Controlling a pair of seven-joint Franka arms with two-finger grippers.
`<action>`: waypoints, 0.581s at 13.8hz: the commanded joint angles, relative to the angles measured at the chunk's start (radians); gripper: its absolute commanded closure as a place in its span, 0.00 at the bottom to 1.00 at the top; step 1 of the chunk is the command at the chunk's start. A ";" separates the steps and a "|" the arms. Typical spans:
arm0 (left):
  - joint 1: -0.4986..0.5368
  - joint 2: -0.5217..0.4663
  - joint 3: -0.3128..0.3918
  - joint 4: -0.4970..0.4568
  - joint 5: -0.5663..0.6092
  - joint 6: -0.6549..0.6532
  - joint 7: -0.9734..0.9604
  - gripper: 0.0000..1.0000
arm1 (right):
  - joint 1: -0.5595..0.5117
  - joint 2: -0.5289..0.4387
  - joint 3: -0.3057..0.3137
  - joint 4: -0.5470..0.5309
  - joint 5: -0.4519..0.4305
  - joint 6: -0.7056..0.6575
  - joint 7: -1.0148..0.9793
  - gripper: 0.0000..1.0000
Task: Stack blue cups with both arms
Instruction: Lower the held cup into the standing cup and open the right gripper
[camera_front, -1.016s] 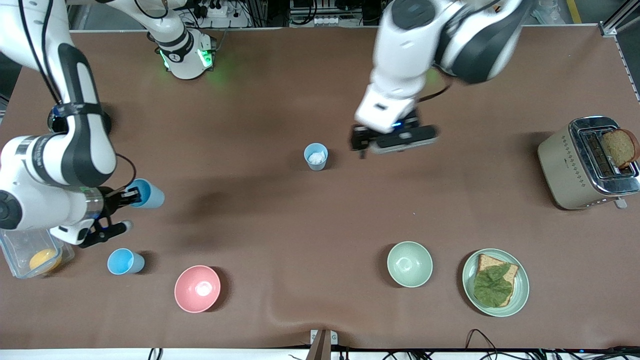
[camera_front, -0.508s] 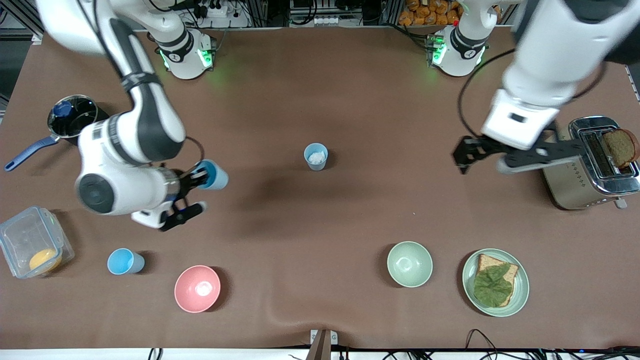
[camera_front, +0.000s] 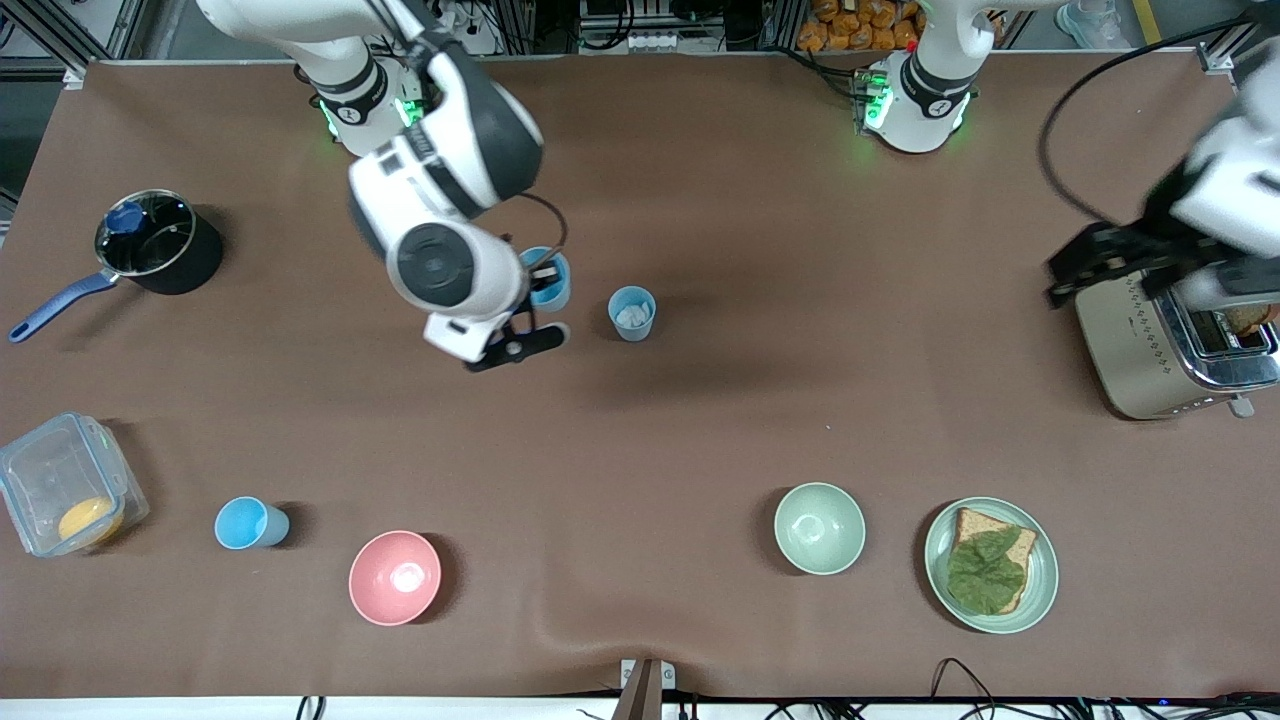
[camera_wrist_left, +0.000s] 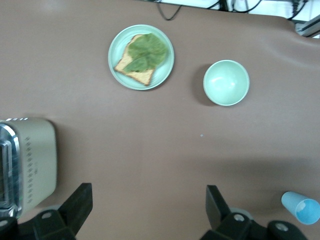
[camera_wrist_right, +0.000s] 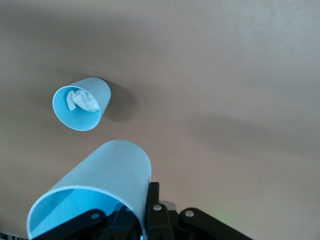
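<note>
My right gripper (camera_front: 543, 282) is shut on the wall of a bright sky-blue cup (camera_front: 551, 277), held tilted above the table just beside a paler grey-blue cup (camera_front: 632, 312). That paler cup stands upright mid-table with a white crumpled wad inside. In the right wrist view the held cup (camera_wrist_right: 100, 185) fills the foreground at my right gripper (camera_wrist_right: 150, 202), with the standing cup (camera_wrist_right: 82, 102) close by. A second sky-blue cup (camera_front: 250, 523) stands near the front camera at the right arm's end. My left gripper (camera_front: 1100, 265) is open and empty over the toaster's edge (camera_wrist_left: 147, 205).
A toaster (camera_front: 1170, 330) with bread stands at the left arm's end. A plate with toast and lettuce (camera_front: 990, 565), a pale green bowl (camera_front: 820, 527) and a pink bowl (camera_front: 394, 577) lie near the front camera. A saucepan (camera_front: 150, 245) and a clear box (camera_front: 65, 485) are at the right arm's end.
My right arm carried the sky-blue cup from the right arm's end to beside the middle cup. My left arm drew away from the middle to the toaster.
</note>
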 joint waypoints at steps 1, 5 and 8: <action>-0.010 -0.012 0.010 -0.011 -0.017 -0.028 0.008 0.00 | 0.037 -0.011 -0.013 -0.062 0.006 0.094 0.060 1.00; 0.010 -0.008 0.012 -0.020 -0.017 -0.045 0.008 0.00 | 0.069 0.037 -0.013 -0.069 0.012 0.213 0.136 1.00; 0.017 -0.007 0.012 -0.020 -0.017 -0.045 0.013 0.00 | 0.112 0.088 -0.012 -0.069 0.015 0.314 0.208 1.00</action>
